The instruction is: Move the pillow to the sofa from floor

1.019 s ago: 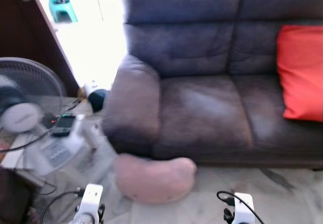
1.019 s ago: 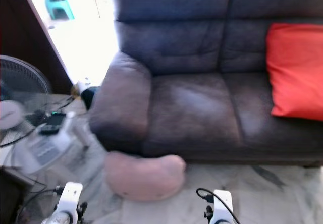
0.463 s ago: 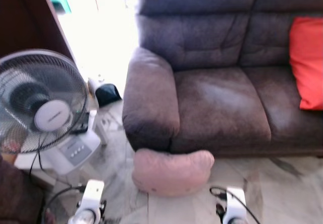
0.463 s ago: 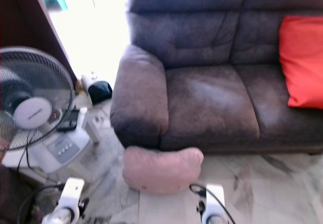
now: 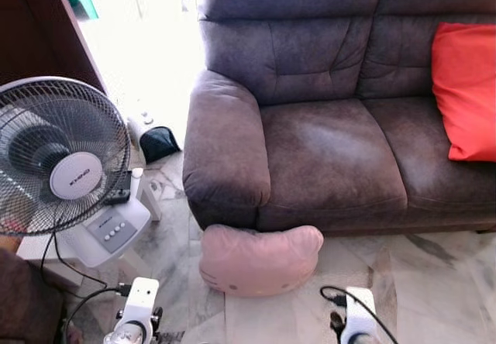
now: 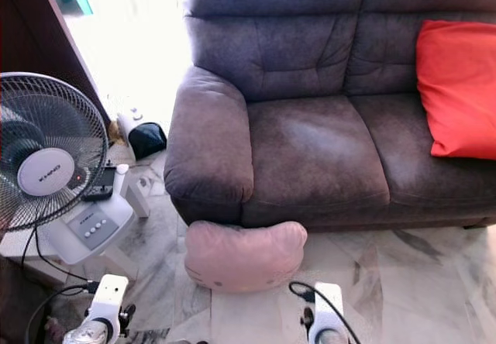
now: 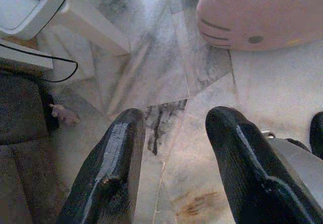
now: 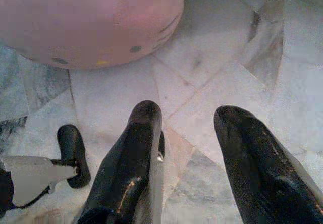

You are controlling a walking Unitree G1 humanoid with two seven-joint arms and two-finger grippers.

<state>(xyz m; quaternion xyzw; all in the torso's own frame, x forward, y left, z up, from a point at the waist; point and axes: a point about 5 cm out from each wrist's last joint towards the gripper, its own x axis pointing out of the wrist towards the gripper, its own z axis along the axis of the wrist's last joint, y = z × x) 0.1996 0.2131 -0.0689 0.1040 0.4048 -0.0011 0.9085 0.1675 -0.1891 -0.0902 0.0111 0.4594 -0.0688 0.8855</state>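
Note:
A pink cat-face pillow (image 5: 260, 260) lies on the marble floor, leaning against the front of the dark brown sofa (image 5: 333, 154) below its left armrest. In the left wrist view the pillow (image 7: 262, 14) is ahead of my left gripper (image 7: 174, 130), which hangs open over bare floor. My right gripper (image 8: 189, 120) is also open above the floor, a short way from the pillow (image 8: 86, 19). Both wrists (image 5: 138, 313) (image 5: 356, 321) sit low at the near edge of the head view, on either side of the pillow.
A red cushion (image 5: 465, 88) rests on the sofa's right seat. A white standing fan (image 5: 62, 158) with cables stands at the left, beside a dark wooden door (image 5: 39, 34). A white object with a dark front stands by the armrest. Open floor stretches right of the pillow.
The camera has swung and steadied, so the fan is now mostly in view and the picture is sharp. The pillow and sofa themselves have not moved.

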